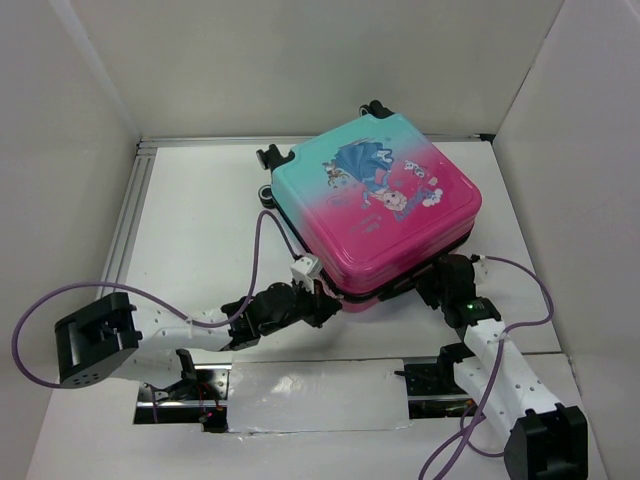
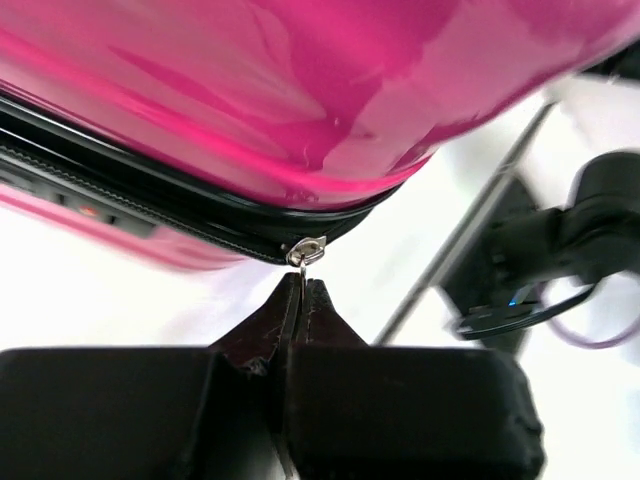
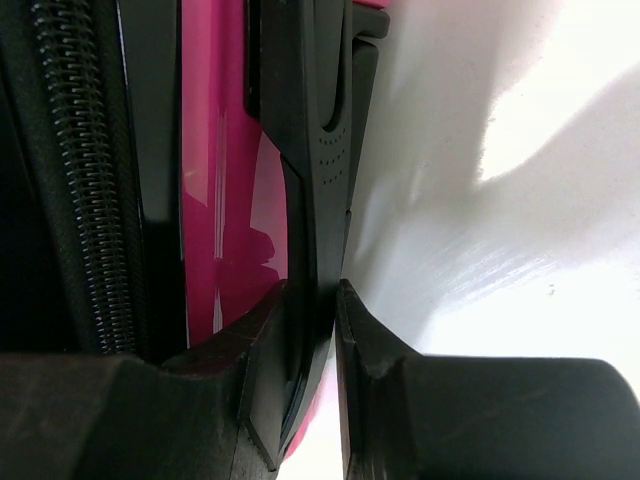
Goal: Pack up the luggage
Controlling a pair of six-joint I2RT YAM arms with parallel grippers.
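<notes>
The luggage (image 1: 380,210), a pink-to-teal hard shell with a cartoon print, lies closed on the white table. My left gripper (image 1: 325,305) is at its near left corner, shut on the metal zipper pull (image 2: 305,252) of the black zipper seam (image 2: 150,200). My right gripper (image 1: 440,278) is at the near right side, shut on the black carry handle (image 3: 320,150) of the luggage. The zipper coil (image 3: 75,180) shows beside the pink shell (image 3: 225,200) in the right wrist view.
Black wheels (image 1: 272,158) stick out at the luggage's far left edge. White walls enclose the table on three sides. A metal rail (image 1: 125,220) runs along the left. Purple cables (image 1: 262,250) loop off both arms. A taped panel (image 1: 310,395) lies between the arm bases.
</notes>
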